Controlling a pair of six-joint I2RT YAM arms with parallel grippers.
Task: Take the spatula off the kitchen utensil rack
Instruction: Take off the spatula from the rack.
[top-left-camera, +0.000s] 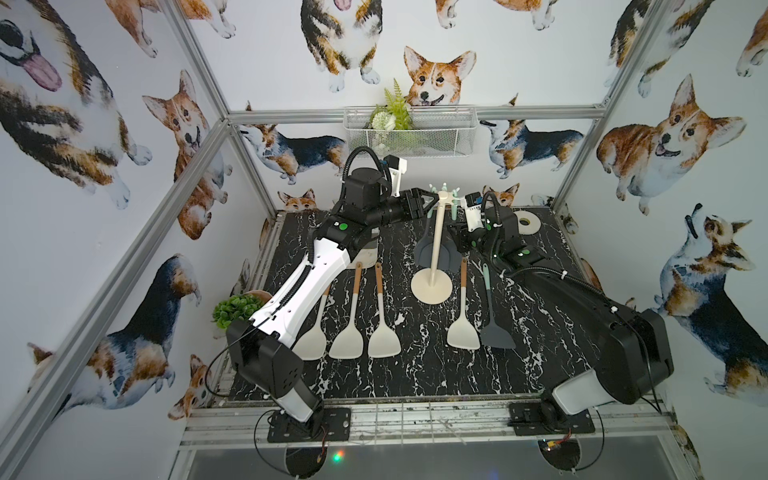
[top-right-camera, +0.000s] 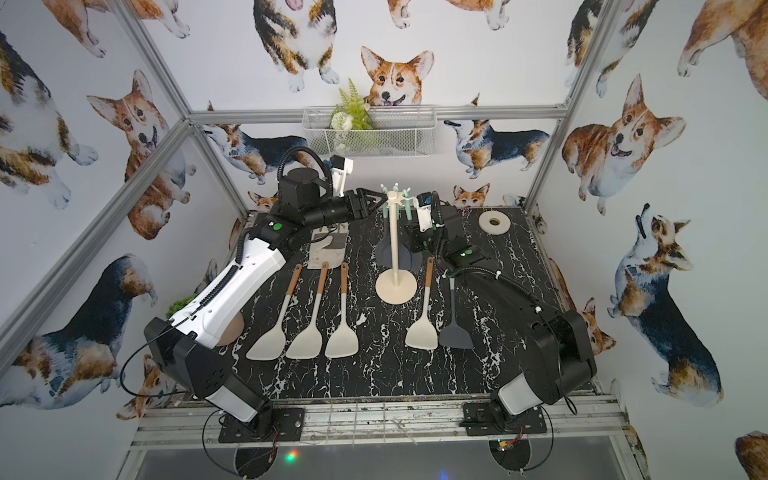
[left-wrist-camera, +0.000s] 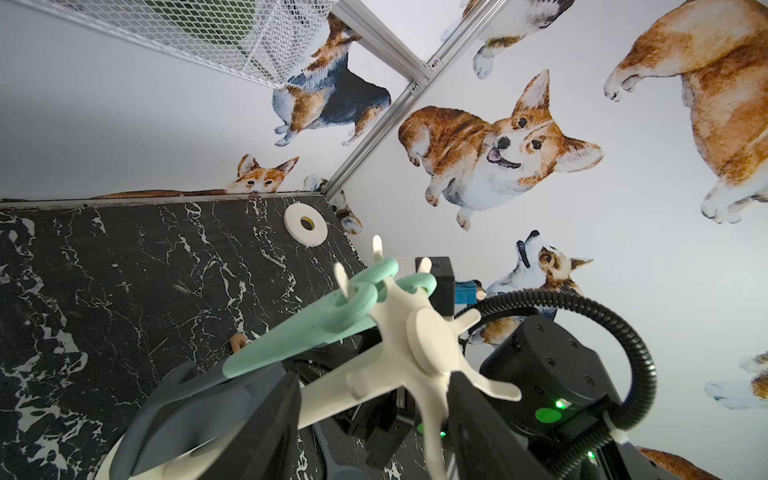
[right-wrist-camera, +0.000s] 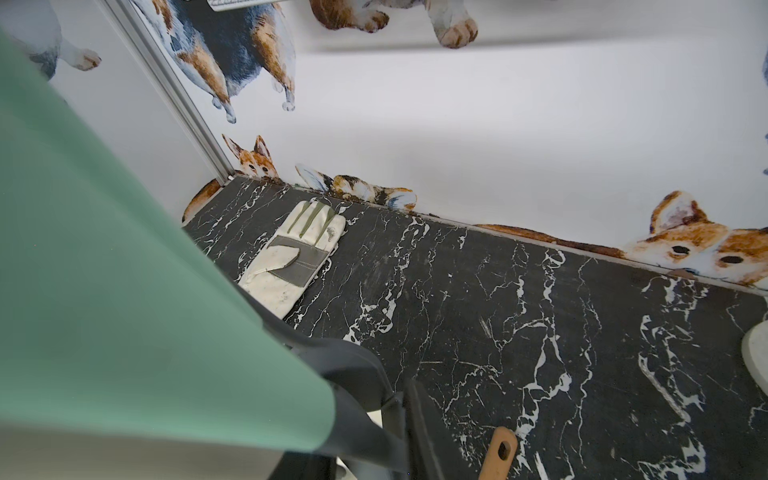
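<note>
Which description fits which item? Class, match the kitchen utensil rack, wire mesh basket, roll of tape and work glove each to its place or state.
Items
1. kitchen utensil rack
2. wire mesh basket
3. roll of tape
4. work glove

Descriptions
A. lying flat on the far left part of the table
B. standing upright, mint-handled spatulas hanging from it
C. mounted high, beyond the table's far edge
D. lying flat in the table's far right corner

Pairs: 1-B, 2-C, 3-D, 4-A

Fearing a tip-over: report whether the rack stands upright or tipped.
Upright: in both top views the rack stands straight on its disc base, which lies flat on the table.
</note>
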